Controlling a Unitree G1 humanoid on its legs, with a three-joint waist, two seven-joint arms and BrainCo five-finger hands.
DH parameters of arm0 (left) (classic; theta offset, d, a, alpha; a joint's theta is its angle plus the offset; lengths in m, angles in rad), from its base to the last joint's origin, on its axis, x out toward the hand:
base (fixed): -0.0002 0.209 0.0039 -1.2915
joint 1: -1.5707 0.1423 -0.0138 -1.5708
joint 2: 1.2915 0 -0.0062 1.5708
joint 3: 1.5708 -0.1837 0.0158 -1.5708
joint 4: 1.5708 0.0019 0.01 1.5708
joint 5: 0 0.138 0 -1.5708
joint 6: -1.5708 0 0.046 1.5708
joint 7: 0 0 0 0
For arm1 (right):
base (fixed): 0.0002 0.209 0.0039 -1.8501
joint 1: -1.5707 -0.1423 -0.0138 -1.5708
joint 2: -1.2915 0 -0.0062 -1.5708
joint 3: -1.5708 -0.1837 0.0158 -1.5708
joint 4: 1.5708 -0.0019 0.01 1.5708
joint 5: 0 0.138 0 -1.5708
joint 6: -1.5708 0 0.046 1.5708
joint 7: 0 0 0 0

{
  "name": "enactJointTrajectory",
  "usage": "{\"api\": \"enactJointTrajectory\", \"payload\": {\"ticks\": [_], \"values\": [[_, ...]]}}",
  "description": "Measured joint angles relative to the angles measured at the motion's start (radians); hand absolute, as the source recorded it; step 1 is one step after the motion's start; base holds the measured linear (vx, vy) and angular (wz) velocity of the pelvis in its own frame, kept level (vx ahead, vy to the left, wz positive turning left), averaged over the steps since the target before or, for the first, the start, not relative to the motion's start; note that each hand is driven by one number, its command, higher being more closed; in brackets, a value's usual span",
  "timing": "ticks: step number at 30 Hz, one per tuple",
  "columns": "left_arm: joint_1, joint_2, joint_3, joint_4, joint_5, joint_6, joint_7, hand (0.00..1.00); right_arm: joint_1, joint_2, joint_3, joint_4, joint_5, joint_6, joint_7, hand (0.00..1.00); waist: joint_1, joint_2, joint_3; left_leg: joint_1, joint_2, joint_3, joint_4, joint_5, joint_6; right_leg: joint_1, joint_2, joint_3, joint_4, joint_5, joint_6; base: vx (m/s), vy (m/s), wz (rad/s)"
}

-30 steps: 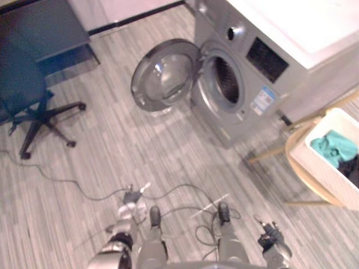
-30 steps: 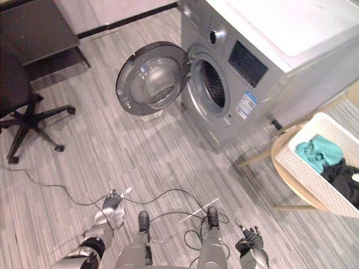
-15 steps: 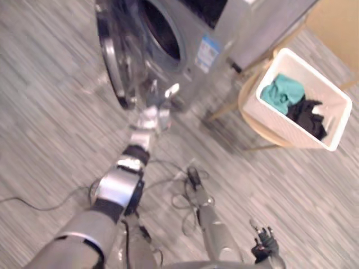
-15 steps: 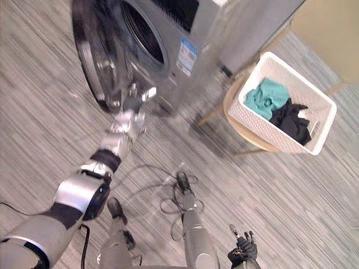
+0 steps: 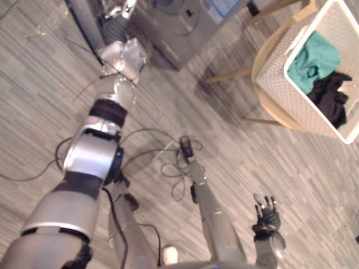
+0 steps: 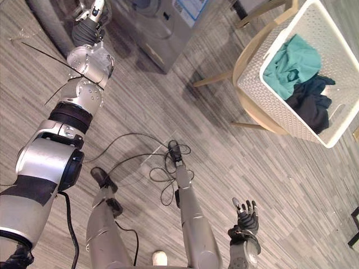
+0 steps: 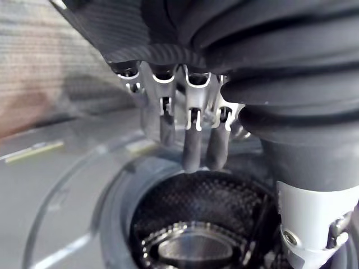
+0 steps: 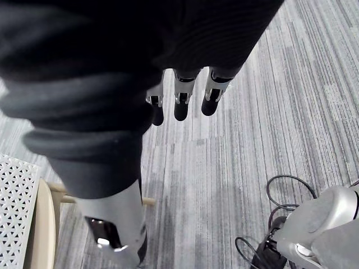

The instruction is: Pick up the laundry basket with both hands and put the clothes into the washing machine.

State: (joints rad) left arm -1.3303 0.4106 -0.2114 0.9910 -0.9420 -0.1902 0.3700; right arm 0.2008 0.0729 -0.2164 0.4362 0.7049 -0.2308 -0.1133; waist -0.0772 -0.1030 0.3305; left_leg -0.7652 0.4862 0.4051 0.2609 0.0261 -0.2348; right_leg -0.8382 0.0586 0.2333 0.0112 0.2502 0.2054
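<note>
- Whole view has swung since a second ago, so that's the head turning; the washing machine and basket themselves haven't moved.
- Real change: the left arm, low by the floor a second ago, is now stretched right out at the machine front.
- Left hand is up by the machine; in the wrist view its fingers are straight and relaxed over the round opening, holding nothing.
- Right hand is still low at the robot's side with its fingers spread straight, empty, and well apart from everything.
- For the task: the pick-up hasn't started, I'd say. Neither hand is near the basket, and the left one is busy at the machine instead.
- The basket is a white perforated plastic tub sitting tilted on a round wooden stool, just beside the machine, off to the robot's right.
- Inside it, a teal cloth is bunched at one end with a black cloth next to it. Both are loose and crumpled and fill roughly half the tub.
- The rim looks stiff enough for a two-handed grab at opposite sides.
</note>
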Motion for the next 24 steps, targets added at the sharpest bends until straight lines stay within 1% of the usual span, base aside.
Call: {"api": "enactJointTrajectory", "payload": {"ticks": [2,4,5,6,8,12,14,19,24], "values": [[0.006,0.015,0.054,0.001,-0.012,-0.013,0.024,0.0,0.0,-0.001,0.0,0.003,0.01,0.0,-0.001,0.0,0.005,0.0,0.005,-0.015,-0.003,-0.016,0.0,0.0,0.0,-0.003,-0.004,-0.015,0.001,0.0,0.0,-0.06,-0.016,0.21],[0.025,0.039,0.113,0.001,-0.029,-0.019,0.03,0.0,0.0,-0.002,0.0,0.004,0.023,-0.001,-0.001,0.0,0.01,-0.003,0.01,-0.021,-0.008,-0.028,0.001,0.0,0.0,-0.003,-0.01,-0.028,0.008,-0.007,-0.008,-0.06,-0.009,0.24],[0.046,0.052,0.176,0.001,-0.03,-0.031,0.038,0.0,0.0,-0.005,0.0,0.01,0.031,0.0,-0.001,0.0,0.011,-0.003,0.01,-0.027,-0.014,-0.04,0.002,0.001,0.001,-0.003,-0.016,-0.036,0.01,-0.01,-0.01,-0.04,0.001,0.19],[0.055,0.056,0.195,0.001,-0.03,-0.036,0.043,0.0,0.0,-0.005,0.0,0.011,0.031,0.0,-0.001,0.0,0.013,-0.003,0.01,-0.028,-0.016,-0.042,0.002,0.001,0.002,-0.002,-0.017,-0.038,0.011,-0.01,-0.01,-0.06,0.006,0.2],[0.09,0.076,0.266,0.0,-0.033,-0.042,0.048,0.0,0.0,-0.008,0.0,0.013,0.031,0.0,-0.002,0.0,0.019,-0.003,0.01,-0.027,-0.024,-0.049,0.002,0.003,0.004,0.007,-0.025,-0.046,0.011,-0.01,-0.01,-0.05,0.018,0.21],[0.119,0.079,0.38,-0.005,-0.046,-0.054,0.05,0.0,0.001,-0.008,0.0,0.023,0.031,0.001,-0.003,0.0,0.033,-0.003,0.01,-0.022,-0.042,-0.076,0.001,0.009,0.013,0.033,-0.043,-0.067,0.008,-0.011,-0.008,-0.04,0.021,0.22],[0.152,0.08,0.41,-0.017,-0.046,-0.056,0.048,0.0,0.0,-0.009,-0.001,0.028,0.031,0.001,-0.011,0.0,0.038,-0.007,0.009,-0.005,-0.05,-0.085,-0.002,0.008,0.017,0.056,-0.048,-0.071,0.006,-0.012,-0.008,-0.04,0.023,0.19],[0.227,0.084,0.453,-0.048,-0.023,-0.054,0.04,0.0,0.0,-0.013,-0.01,0.031,0.03,0.003,-0.015,0.0,0.039,-0.01,0.01,0.025,-0.074,-0.085,-0.003,0.002,0.032,0.088,-0.071,-0.072,0.005,-0.02,0.003,-0.03,0.028,0.12],[0.29,0.067,0.458,-0.048,0.036,-0.042,0.0,0.0,-0.003,-0.015,-0.024,0.057,0.029,0.007,-0.017,0.0,0.039,-0.019,0.006,0.092,-0.087,-0.079,-0.019,0.0,0.035,0.145,-0.081,-0.071,0.005,-0.027,0.006,-0.01,0.026,0.07]]}}
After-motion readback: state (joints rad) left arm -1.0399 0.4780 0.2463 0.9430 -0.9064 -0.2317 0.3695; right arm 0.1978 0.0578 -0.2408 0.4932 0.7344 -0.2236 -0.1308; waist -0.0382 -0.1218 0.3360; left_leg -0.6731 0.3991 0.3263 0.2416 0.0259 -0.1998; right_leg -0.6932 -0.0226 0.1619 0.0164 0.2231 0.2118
